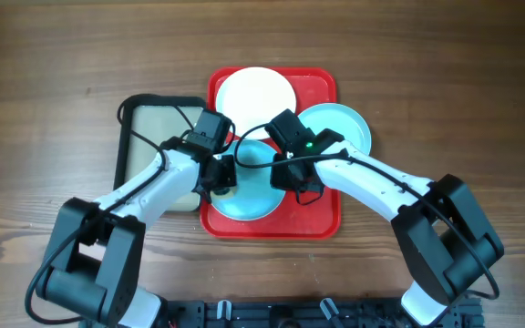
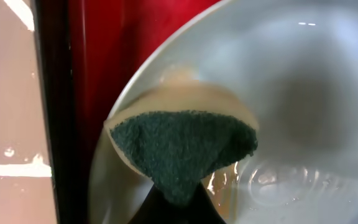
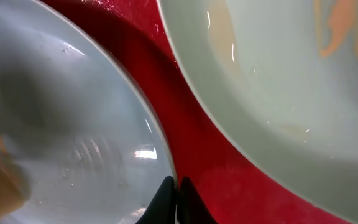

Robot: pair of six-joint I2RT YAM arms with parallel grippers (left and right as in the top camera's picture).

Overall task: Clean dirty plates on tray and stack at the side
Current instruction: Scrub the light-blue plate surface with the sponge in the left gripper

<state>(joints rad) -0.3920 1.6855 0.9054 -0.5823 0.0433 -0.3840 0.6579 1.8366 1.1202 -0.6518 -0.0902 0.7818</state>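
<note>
Left gripper pinching sponge on blue plate at red tray's 6 o'clock, right gripper pressed together beside it, white plate crowding 12, second blue plate overhanging 2 o'clock rim, beige tray flanking 9.

Brown wood-grain table, even overhead light.

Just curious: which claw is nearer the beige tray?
Left. The left claw is beside the beige tray; the right claw is farther right, across the front blue plate.
</note>
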